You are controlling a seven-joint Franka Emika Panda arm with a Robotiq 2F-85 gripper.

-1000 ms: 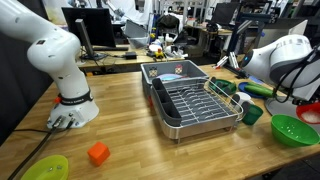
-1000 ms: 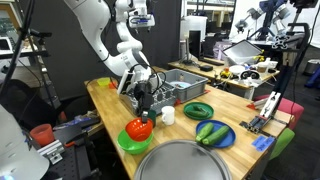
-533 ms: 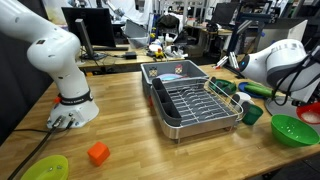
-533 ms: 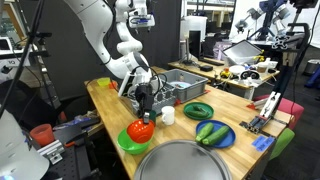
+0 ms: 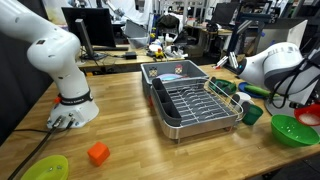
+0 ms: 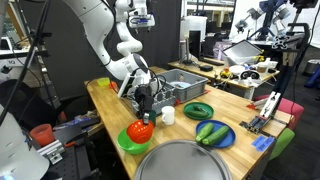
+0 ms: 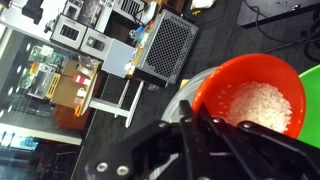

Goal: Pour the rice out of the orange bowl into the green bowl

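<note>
My gripper (image 6: 144, 110) is shut on the rim of the orange bowl (image 6: 139, 128) and holds it just above the green bowl (image 6: 128, 143) at the table's near corner. In the wrist view the orange bowl (image 7: 255, 98) holds white rice, and my gripper's black fingers (image 7: 190, 128) clamp its rim. In an exterior view the green bowl (image 5: 293, 131) sits at the right edge, and the orange bowl (image 5: 309, 114) is partly cut off above it.
A metal dish rack (image 5: 195, 105) stands mid-table. An orange cube (image 5: 97, 153) and a yellow-green dish (image 5: 45, 168) lie near the front edge. A dark green cup (image 5: 251, 114), a white cup (image 6: 167, 115), a green plate (image 6: 197, 110) and a blue plate (image 6: 212, 133) are nearby.
The arm's body has shifted a little. The orange bowl stays in the gripper over the green bowl.
</note>
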